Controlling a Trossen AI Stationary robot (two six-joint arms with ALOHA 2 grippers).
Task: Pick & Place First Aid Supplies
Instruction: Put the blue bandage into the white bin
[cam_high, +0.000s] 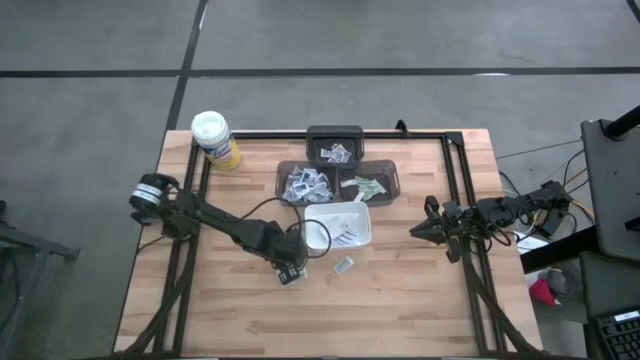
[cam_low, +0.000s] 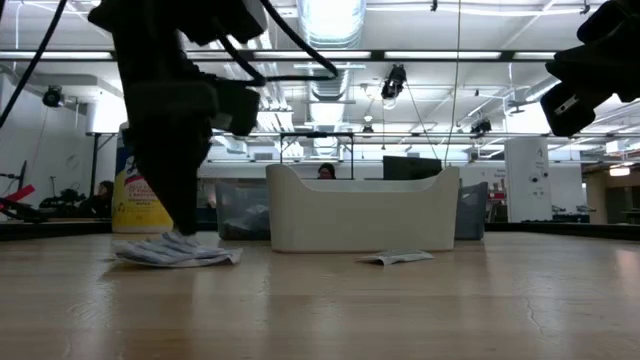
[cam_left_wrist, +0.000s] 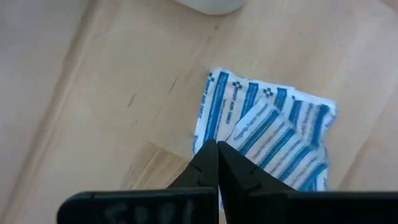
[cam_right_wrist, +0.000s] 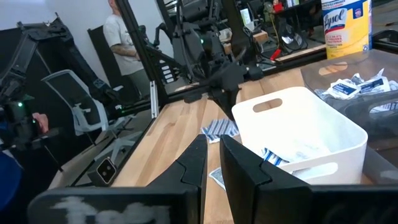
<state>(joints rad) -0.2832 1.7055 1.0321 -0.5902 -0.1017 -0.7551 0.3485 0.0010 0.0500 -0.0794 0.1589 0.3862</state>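
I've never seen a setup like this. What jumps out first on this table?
Mid-table, the left claw is down on the wood, shut on a blue-striped packet just beside the white tray. Behind the tray, three dark bins hold heaps of small packets, and a yellow canister stands at the far left corner. The right claw waits near the right edge.

Both arms are dark, jointed tubes; the left arm (cam_high: 215, 222) trails a black cable, and its fingers (cam_left_wrist: 208, 167) taper to wedges.
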